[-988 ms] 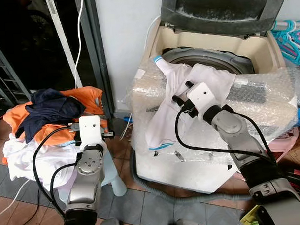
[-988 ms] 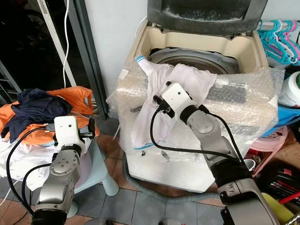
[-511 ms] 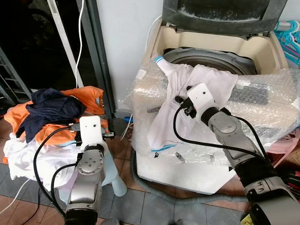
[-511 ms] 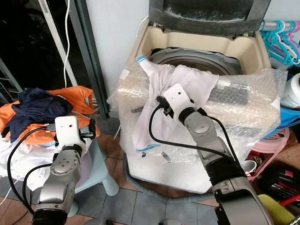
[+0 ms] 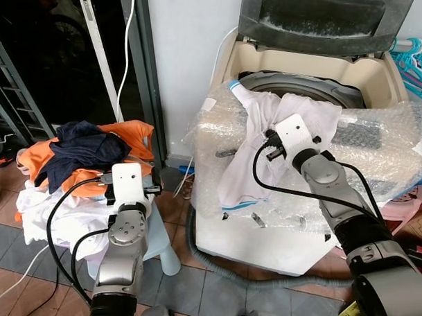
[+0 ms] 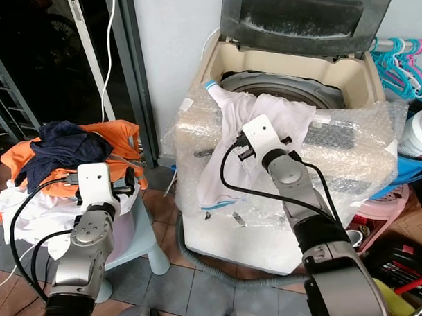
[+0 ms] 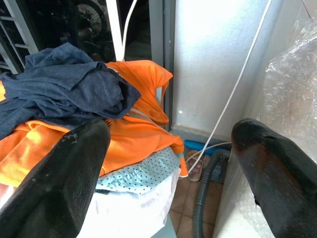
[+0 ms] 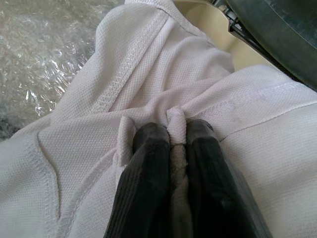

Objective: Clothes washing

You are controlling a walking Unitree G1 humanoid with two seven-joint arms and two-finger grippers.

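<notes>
White shirt [image 8: 148, 89] fabric is pinched tight in the right gripper [image 8: 171, 136], which should lift it over the washer [image 5: 364, 73] rim just beyond.

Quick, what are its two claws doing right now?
Left gripper: open, holding nothing, by the clothes pile.
Right gripper: shut on the white shirt draped over the washing machine.
</notes>
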